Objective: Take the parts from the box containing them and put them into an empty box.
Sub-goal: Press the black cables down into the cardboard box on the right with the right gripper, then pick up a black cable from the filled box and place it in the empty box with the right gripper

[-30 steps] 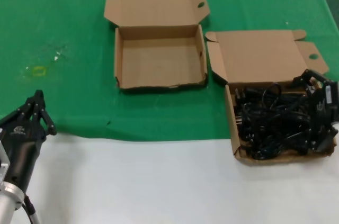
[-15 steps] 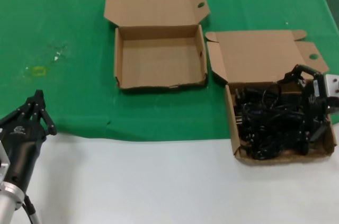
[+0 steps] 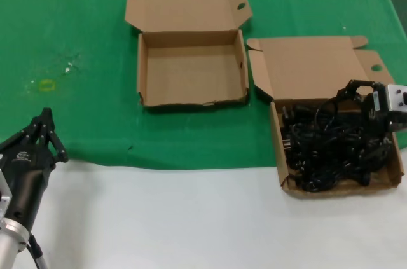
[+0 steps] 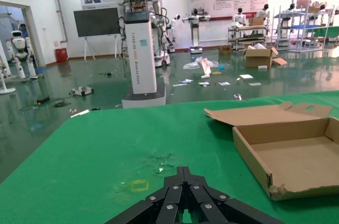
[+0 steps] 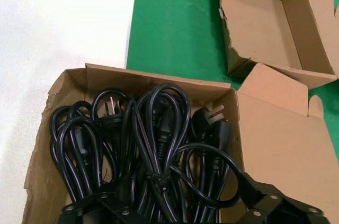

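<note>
The right end effector (image 3: 364, 130), fingers spread and nothing yet gripped, is lowered into the full box (image 3: 280, 148) at right onto the looped cords (image 3: 324, 145), apparently to seize one for the empty box (image 3: 191, 68), while the left end effector (image 3: 43, 130), pinched shut, is parked near left on the green-clothed table (image 3: 76, 27).

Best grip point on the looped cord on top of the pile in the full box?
Judging by the right wrist view, take the top power cord at its bundled middle, where the strands run together, coming straight down from above: the box walls block side approach. The right gripper is already over the pile.
</note>
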Robot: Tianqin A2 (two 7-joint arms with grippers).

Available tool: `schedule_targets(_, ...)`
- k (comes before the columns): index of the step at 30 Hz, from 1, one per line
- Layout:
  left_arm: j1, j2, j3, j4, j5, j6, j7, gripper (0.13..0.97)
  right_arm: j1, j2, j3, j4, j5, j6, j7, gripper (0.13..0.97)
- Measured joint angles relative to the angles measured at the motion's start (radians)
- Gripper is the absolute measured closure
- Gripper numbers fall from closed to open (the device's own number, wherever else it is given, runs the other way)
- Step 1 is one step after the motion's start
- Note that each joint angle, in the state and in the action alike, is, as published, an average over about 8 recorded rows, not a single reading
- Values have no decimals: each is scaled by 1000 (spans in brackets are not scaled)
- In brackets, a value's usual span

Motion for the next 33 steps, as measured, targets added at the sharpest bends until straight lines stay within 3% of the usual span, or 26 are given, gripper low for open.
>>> schedule_targets(7, 0, 0, 0, 0, 0, 0, 0, 953, -4, 0, 5, 4, -5, -6, 18, 424)
schedule_targets(11, 0, 0, 0, 0, 0, 0, 0, 953, -9, 0, 8, 9, -7, -8, 29, 424)
schedule_targets(19, 0, 0, 0, 0, 0, 0, 0, 953, -22, 5, 10, 27, -15, -10, 56, 645)
schedule_targets(28, 0, 0, 0, 0, 0, 0, -1, 953, -40, 20, 14, 69, -20, -14, 89, 808)
schedule_targets(33, 0, 0, 0, 0, 0, 0, -1, 953, -44, 36, 21, 100, -19, -25, 109, 844)
